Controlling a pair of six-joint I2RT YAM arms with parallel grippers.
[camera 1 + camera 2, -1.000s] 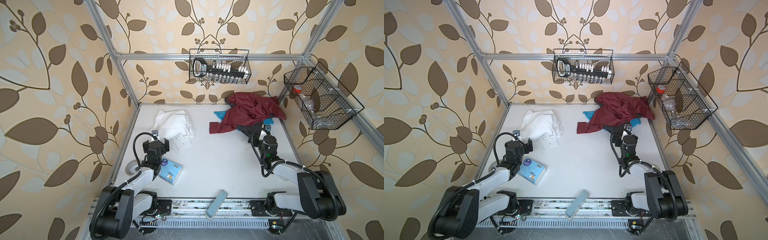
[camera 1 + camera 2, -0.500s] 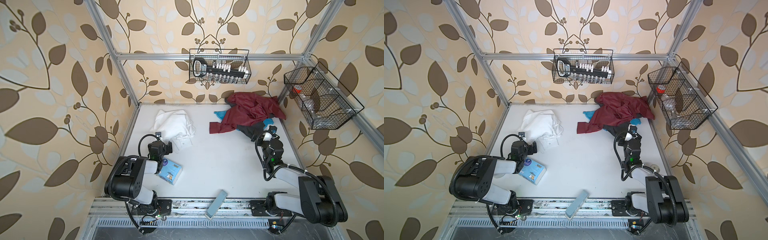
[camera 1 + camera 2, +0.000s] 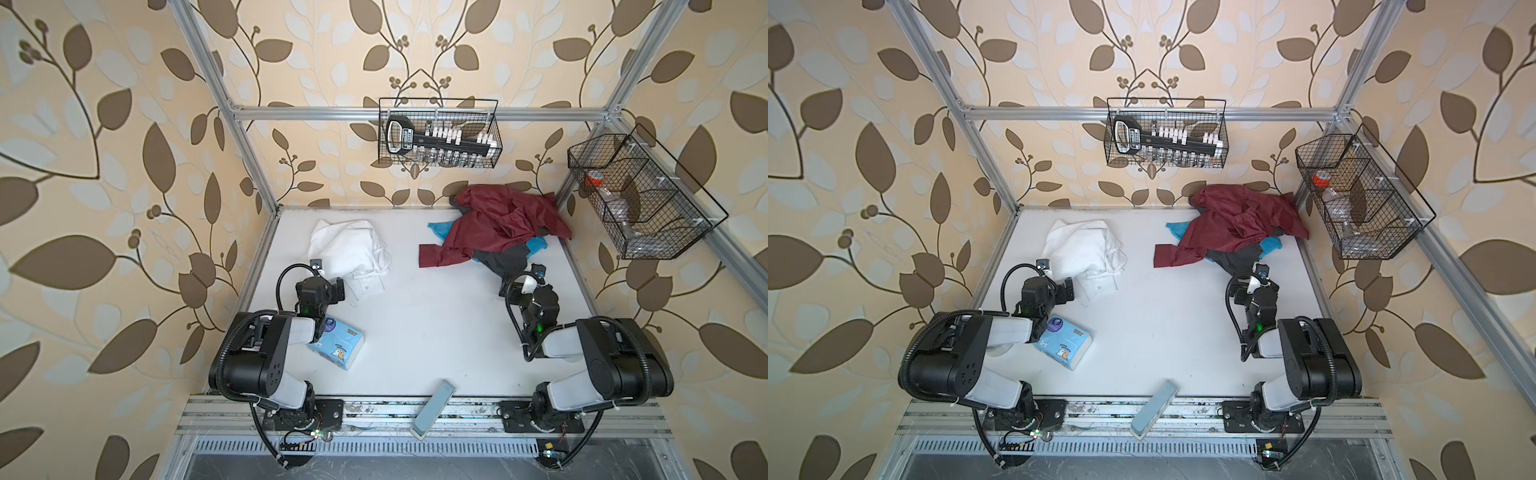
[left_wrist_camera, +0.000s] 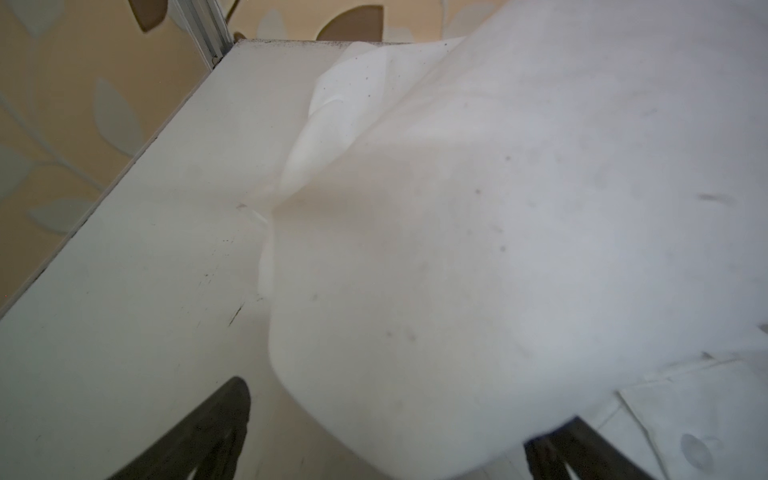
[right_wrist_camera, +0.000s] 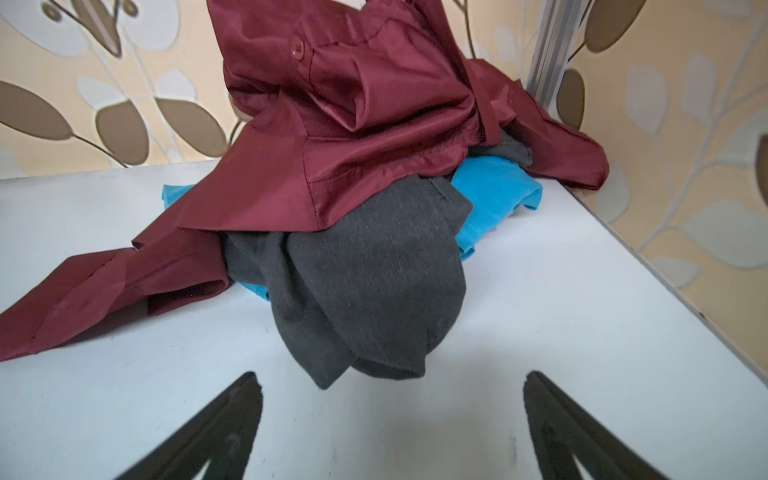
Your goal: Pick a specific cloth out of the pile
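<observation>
Thin, matt cloth of the white shirt (image 3: 353, 249) lies creased at centre left on a smooth, matt white table (image 3: 436, 324) flecked with dark scuffs. At upper right, the maroon shirt (image 3: 498, 224) shows a satin sheen above a dark grey garment (image 5: 365, 291) of matt, finely woven fabric and a matt turquoise cloth (image 5: 494, 195). A black wire basket (image 3: 496, 133) hangs from a brushed metal frame (image 3: 311, 111). A glossy plastic tissue pack (image 3: 338, 343) sits lower left.
</observation>
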